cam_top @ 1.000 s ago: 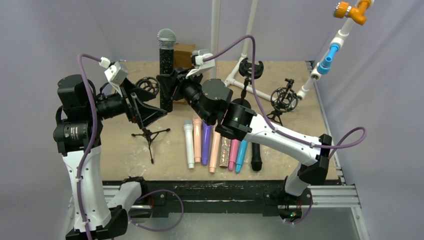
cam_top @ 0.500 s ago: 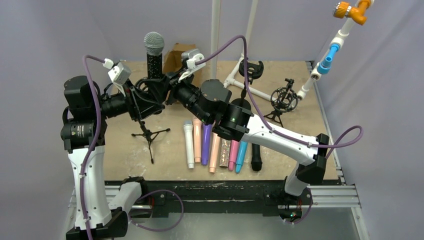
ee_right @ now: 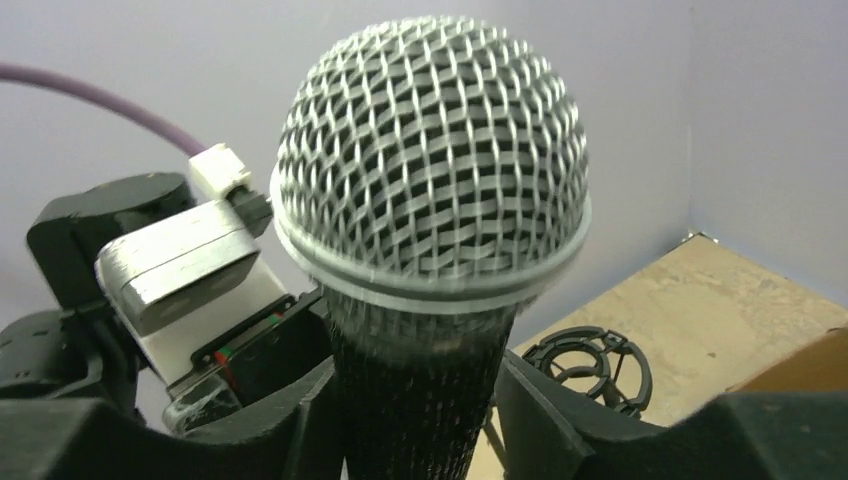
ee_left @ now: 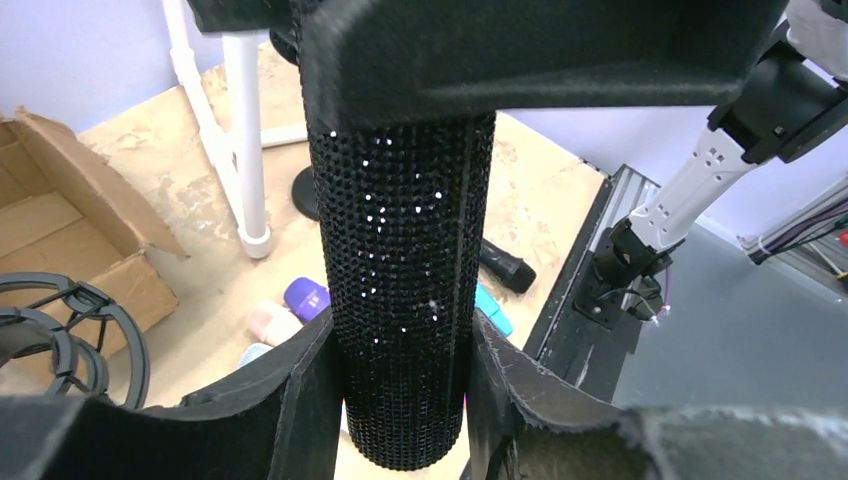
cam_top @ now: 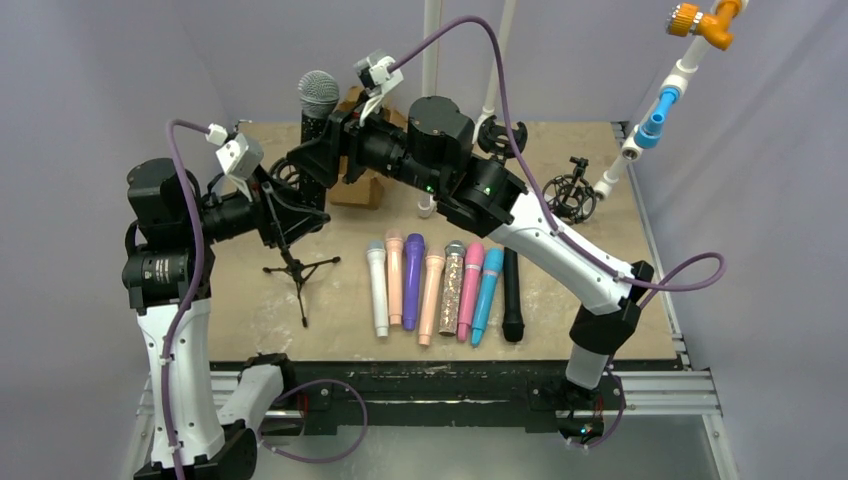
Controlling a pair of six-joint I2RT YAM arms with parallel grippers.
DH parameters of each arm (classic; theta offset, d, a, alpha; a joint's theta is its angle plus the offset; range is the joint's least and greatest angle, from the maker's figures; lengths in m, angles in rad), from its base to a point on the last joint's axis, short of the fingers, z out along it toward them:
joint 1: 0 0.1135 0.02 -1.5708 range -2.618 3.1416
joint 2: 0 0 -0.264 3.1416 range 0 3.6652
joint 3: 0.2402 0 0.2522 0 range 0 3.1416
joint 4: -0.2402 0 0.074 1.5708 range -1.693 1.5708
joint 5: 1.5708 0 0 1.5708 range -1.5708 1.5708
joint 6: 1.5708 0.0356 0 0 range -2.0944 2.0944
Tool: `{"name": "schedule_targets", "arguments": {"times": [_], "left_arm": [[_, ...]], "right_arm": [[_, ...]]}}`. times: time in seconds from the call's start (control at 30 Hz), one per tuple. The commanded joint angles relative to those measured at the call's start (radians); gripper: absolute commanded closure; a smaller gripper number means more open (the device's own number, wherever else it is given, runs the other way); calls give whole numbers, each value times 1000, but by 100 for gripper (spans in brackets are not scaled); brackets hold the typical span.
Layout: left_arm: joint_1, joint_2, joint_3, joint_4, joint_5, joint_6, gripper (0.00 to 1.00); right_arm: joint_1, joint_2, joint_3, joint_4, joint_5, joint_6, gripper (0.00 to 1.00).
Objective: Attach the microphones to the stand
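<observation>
Upright at 11 o'clock of worktop (cam_top: 250, 310): black glitter microphone (cam_top: 318, 98), still aloft. Once-wide left tool (ee_left: 400, 395) now clamps its base — right tool (ee_right: 420, 400) flanks neck, grip unclear. Handover likely; stand (cam_top: 296, 270) next.

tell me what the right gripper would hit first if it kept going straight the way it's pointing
The black sparkly microphone: it already stands between the fingers of the right gripper, right in its line. Past that, the left arm's wrist camera looks next, though how far behind is hard to judge.

Black microphone (ee_right: 430, 170) body cut off below.
</observation>
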Motion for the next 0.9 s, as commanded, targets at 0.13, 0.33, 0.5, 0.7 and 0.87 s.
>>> {"name": "schedule_targets", "arguments": {"times": [0.13,0.33,0.5,0.7,0.87], "left_arm": [[0,50,141,-177,-123,199,9],[116,148,245,-405,-309,495,0],[247,239,263,-519,-323,650,0],[259,215,126,-526,-341,773,3],[260,217,48,-487,-343,804,21]], "right_arm": [[-1,28,104,-106,-30,-83,79],[-1,125,272,-91,100,-214,88],[0,158,265,52,177,-277,92],[0,185,262,196,199,-325,94],[0,214,268,275,171,-337,95]]}}
